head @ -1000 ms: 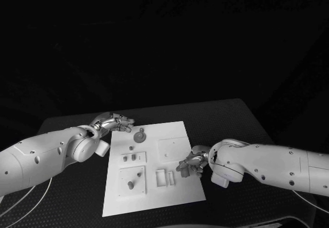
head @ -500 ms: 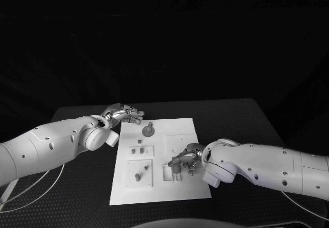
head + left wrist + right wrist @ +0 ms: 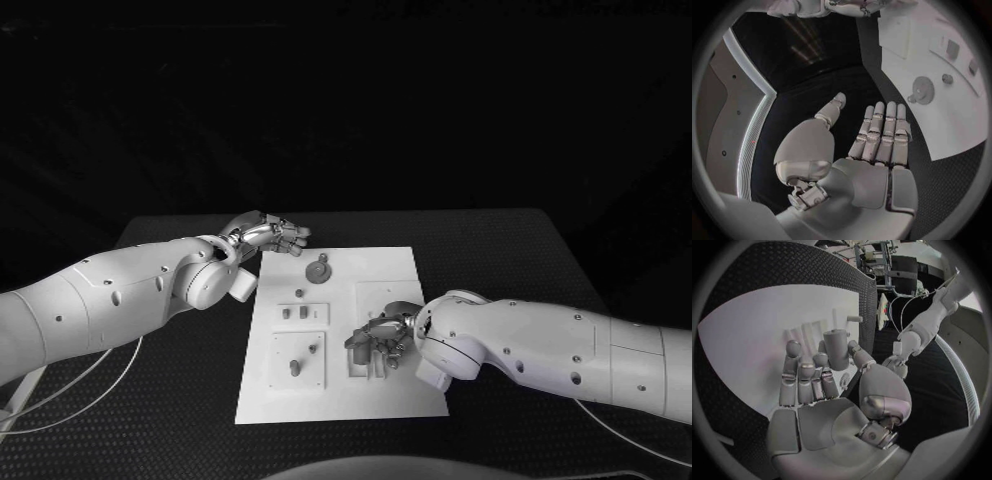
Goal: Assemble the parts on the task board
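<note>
Task board as before; right hand still pinches a part, left hand stays spread, empty.

Black table with a white plate

The black table is seen under the task board, a white plate that is laid flat near the middle of it; dark surface is left around the plate on all sides.
</note>
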`<action>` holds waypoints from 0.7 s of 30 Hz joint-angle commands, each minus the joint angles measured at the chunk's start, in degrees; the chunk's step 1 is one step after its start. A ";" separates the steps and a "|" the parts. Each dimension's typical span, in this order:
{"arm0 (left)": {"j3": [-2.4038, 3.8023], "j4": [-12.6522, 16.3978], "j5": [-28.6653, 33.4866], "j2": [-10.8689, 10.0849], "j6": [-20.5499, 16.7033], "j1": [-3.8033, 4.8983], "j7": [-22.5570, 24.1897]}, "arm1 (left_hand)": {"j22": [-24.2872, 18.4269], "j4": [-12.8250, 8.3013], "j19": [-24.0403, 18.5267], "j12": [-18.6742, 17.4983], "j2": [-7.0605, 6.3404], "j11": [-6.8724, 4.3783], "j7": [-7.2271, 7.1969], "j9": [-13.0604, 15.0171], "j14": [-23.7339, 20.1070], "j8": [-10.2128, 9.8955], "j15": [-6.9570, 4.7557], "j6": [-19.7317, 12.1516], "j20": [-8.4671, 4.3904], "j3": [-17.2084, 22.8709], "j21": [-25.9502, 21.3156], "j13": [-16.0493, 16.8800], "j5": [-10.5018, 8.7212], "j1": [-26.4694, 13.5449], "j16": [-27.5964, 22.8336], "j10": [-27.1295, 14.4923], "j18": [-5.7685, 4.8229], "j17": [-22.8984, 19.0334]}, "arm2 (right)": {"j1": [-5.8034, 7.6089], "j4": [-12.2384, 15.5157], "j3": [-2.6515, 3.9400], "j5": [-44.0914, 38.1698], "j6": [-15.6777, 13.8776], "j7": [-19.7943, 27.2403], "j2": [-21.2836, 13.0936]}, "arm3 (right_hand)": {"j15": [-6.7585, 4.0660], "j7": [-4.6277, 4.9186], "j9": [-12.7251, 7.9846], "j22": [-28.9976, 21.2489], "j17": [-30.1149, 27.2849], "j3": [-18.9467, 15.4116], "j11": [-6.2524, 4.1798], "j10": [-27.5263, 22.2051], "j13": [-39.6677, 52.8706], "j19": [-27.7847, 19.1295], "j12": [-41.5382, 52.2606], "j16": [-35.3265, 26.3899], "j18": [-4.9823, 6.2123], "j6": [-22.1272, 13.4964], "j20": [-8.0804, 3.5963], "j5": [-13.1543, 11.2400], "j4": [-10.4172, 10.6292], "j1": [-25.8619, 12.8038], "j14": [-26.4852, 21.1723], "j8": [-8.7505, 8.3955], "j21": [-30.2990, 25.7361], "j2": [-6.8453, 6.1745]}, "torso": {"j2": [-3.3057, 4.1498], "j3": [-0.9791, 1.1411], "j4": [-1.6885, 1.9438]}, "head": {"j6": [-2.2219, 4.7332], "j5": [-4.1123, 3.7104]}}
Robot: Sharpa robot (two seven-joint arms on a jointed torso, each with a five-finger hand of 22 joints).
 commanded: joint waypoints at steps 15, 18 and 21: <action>0.03 0.70 0.03 -0.43 -0.79 0.14 0.63 | -0.02 -0.03 -0.39 -0.33 -0.96 -0.03 -0.05 -0.08 -0.12 0.19 0.19 0.10 -0.14 -0.56 -0.06 0.10 -0.18 -0.17 -0.34 0.31 0.37 0.11 | -0.78 -0.46 -0.25 -5.19 3.91 0.06 -0.10 | 0.07 0.36 -0.33 0.99 0.61 0.49 0.19 -0.27 0.29 0.16 0.12 0.54 -0.10 -0.21 -0.10 0.17 2.03 -2.28 -0.39 0.22 0.33 -3.07 | -0.01 -0.07 0.14 | -0.99 0.94; 0.03 0.74 0.03 -0.62 -0.85 0.14 0.62 | -0.02 -0.03 -0.40 -0.33 -0.96 -0.03 -0.05 -0.08 -0.13 0.19 0.20 0.10 -0.14 -0.57 -0.06 0.10 -0.18 -0.18 -0.35 0.31 0.37 0.12 | -0.78 -0.30 -0.25 -5.89 4.28 -0.10 -0.36 | 0.05 0.33 -0.33 1.01 0.70 0.60 0.17 -0.23 0.35 0.23 0.20 0.61 -0.10 -0.13 -0.13 0.17 2.29 -2.54 -0.35 0.29 0.40 -3.22 | 0.01 -0.15 0.14 | -1.07 1.05; 0.03 0.80 0.03 -0.77 -0.82 0.14 0.59 | -0.02 -0.03 -0.41 -0.33 -0.96 -0.03 -0.05 -0.08 -0.14 0.19 0.20 0.11 -0.14 -0.58 -0.06 0.10 -0.18 -0.19 -0.37 0.32 0.37 0.12 | -0.78 -0.18 -0.25 -5.99 4.11 -0.17 -0.54 | 0.02 0.29 -0.34 1.04 0.78 0.71 0.13 -0.18 0.42 0.30 0.28 0.69 -0.10 -0.05 -0.18 0.18 2.59 -2.85 -0.30 0.37 0.49 -3.37 | 0.05 -0.22 0.11 | -1.17 1.20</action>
